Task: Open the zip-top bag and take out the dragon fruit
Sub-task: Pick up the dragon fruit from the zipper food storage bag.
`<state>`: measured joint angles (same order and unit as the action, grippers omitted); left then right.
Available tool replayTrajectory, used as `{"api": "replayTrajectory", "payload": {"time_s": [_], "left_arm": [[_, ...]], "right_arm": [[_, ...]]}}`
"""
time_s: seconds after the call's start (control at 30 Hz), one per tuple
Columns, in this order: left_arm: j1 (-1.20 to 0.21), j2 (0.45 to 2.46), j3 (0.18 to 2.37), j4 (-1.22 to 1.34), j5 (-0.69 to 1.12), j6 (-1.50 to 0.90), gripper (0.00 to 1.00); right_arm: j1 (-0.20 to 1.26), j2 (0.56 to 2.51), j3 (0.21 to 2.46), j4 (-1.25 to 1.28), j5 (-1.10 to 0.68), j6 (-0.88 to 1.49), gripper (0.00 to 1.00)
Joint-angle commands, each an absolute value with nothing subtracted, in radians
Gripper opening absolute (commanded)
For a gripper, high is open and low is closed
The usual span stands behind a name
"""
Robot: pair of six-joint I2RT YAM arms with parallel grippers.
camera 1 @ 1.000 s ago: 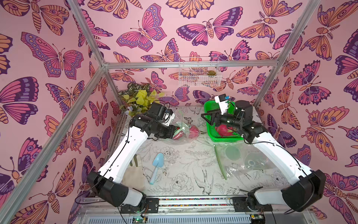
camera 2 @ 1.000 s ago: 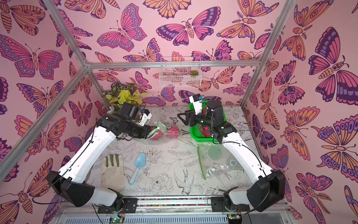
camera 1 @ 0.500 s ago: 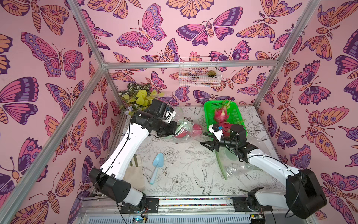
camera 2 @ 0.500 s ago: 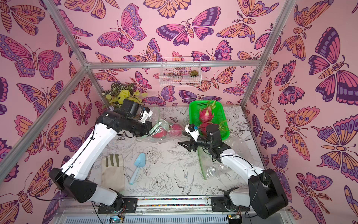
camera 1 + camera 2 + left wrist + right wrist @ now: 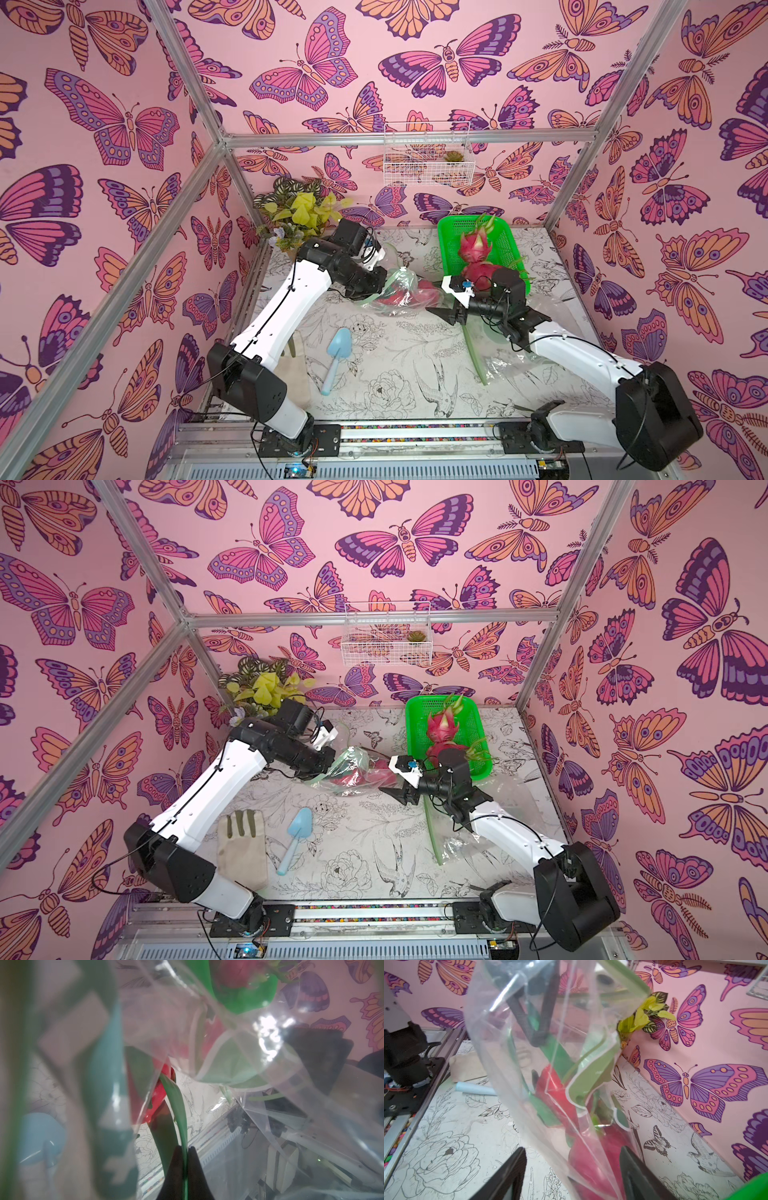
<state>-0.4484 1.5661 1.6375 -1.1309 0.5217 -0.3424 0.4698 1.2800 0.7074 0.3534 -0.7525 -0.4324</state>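
Fruit count so far: two dragon fruit [image 5: 474, 249] sit in the green basket [image 5: 503, 245] behind the right gripper [image 5: 446, 312]. Its jaws gape empty, straddling the zip-top bag [image 5: 395, 291], where more fruit waits. The left gripper [image 5: 185, 1159] pinches the bag's green rim tight.

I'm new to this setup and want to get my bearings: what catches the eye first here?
The green basket at the back of the table holds two pink dragon fruit. Mid-table, the left gripper pinches the green rim of a clear bag with more fruit inside, while the open right gripper reaches toward it.
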Motion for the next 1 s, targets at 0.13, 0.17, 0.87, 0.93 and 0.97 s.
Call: {"api": "replayTrajectory", "payload": {"time_s": [0.13, 0.17, 0.87, 0.93, 0.97], "left_arm": [[-0.465, 1.567, 1.687, -1.094, 0.625, -0.328, 0.00], [-0.465, 1.561, 1.690, -1.094, 0.627, -0.330, 0.00], [-0.460, 1.454, 1.798, -1.055, 0.673, -0.414, 0.00], [-0.457, 1.443, 1.806, -1.055, 0.660, -0.417, 0.00], [-0.454, 1.438, 1.811, -1.051, 0.663, -0.421, 0.00]], "right_arm": [[0.506, 1.336, 0.724, 0.266, -0.783, -0.536, 0.66], [0.506, 1.344, 0.727, 0.255, -0.772, -0.548, 0.62], [0.506, 1.419, 0.747, 0.184, -0.677, -0.586, 0.19], [0.506, 1.419, 0.748, 0.181, -0.673, -0.586, 0.18], [0.506, 1.419, 0.749, 0.181, -0.672, -0.587, 0.18]]}}
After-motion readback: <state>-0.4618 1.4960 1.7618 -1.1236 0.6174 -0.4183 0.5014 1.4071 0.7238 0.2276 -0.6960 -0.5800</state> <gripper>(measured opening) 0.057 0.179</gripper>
